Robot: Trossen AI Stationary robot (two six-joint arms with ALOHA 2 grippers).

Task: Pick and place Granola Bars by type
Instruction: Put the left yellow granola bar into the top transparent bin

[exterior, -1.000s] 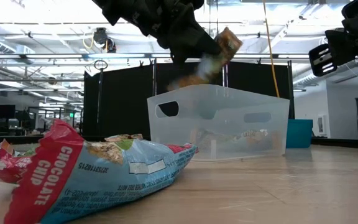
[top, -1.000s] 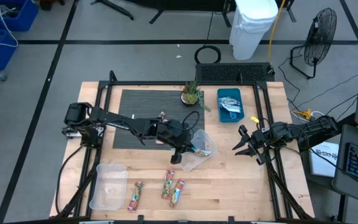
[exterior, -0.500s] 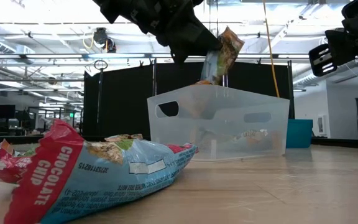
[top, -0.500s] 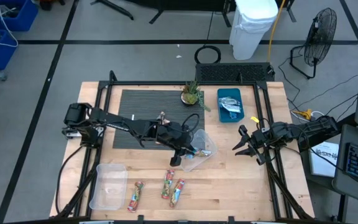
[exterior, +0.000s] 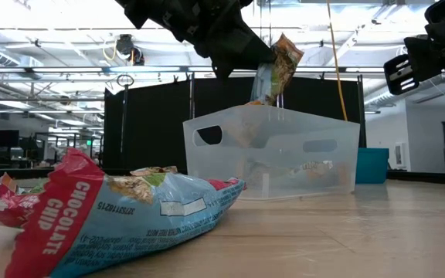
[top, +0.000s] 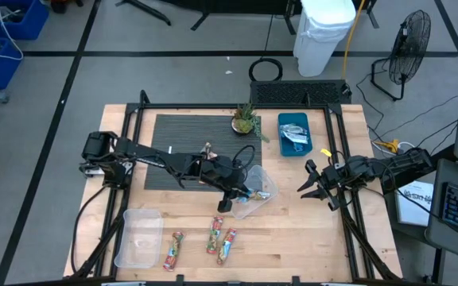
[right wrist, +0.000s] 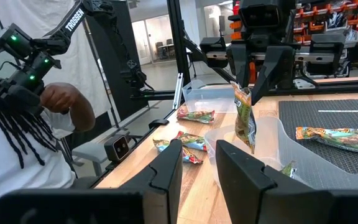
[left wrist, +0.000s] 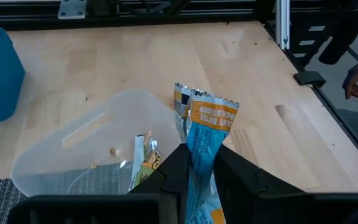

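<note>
Granola Bars [top: 219, 241] sorting, placing step: counter [top: 293, 230], clear bin [top: 254, 193] mid-counter, left gripper [top: 240, 191] over it, clamped on one bar [exterior: 278, 68] hanging above the rim. Right gripper [top: 312, 189] parked aside, spread, empty. Next, probably: lowered, released into bin.

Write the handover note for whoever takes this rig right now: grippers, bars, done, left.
Left gripper: shut on a blue-orange bar, held above the clear bin mid-table.
Right gripper: open, idle at the table's right side.
Done: bars in the clear bin and the blue bin.
Left: release the held bar; three bars lie loose on the front edge; the second clear bin looks empty.
</note>
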